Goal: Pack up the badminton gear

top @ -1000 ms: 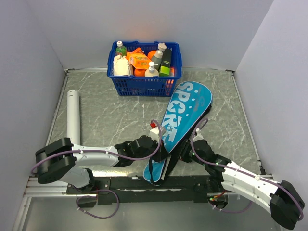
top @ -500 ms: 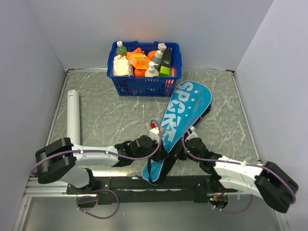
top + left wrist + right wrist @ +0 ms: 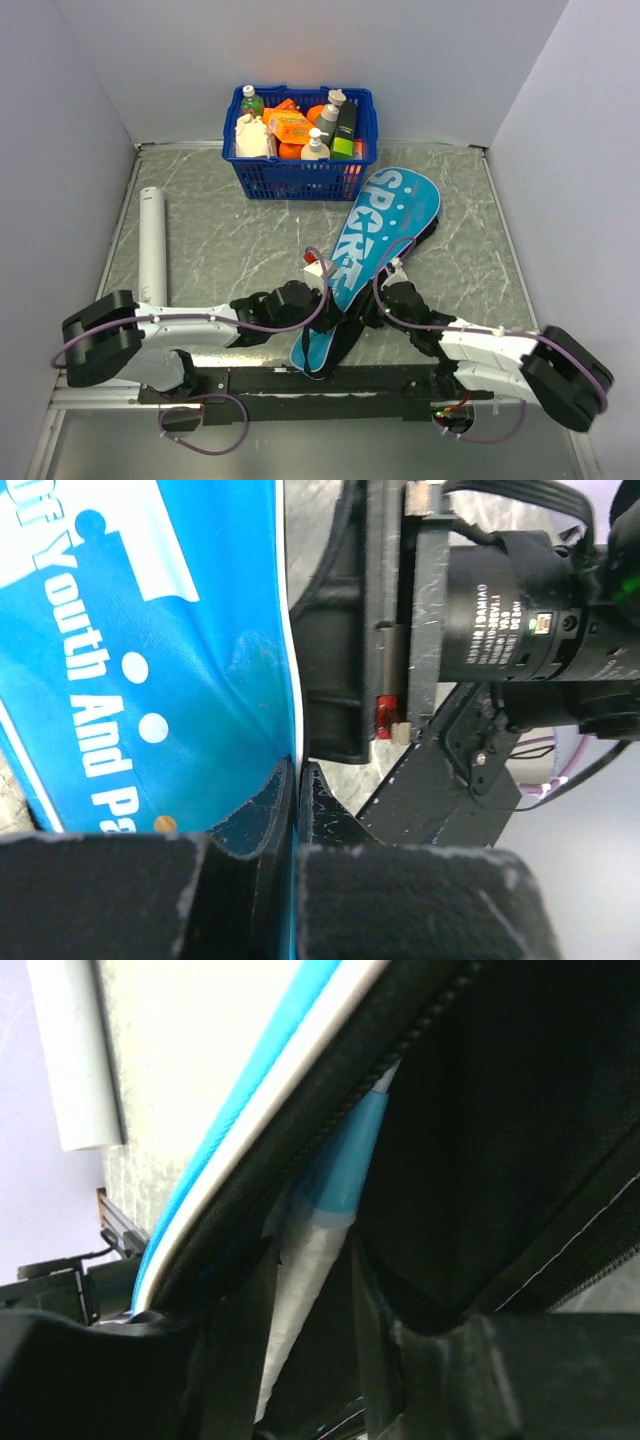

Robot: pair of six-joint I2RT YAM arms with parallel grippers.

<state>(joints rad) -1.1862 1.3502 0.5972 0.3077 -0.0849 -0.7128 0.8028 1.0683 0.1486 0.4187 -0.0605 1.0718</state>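
Left claw [image 3: 297,780]: the fingers are pressed together, and the right edge of the teal case [image 3: 372,235] is pinched between them, close to its narrow near end.

Right claw [image 3: 312,1260]: the fingers are held apart at the open zipper mouth on the case's right edge. The white handle of a racket [image 3: 298,1310] is seen between them, and its pale blue shaft runs further in against the black lining. Whether the handle is squeezed cannot be told.

The case is laid diagonally on the table [image 3: 230,245], "SPORT" face up. Its narrow end is near, between the two claws, and its wide end is far and to the right.

A white tube [image 3: 152,245] is laid along the left side of the table, well apart from the case.

A blue basket [image 3: 295,180] of bottles and orange packs is set at the far edge, near the case's wide end.
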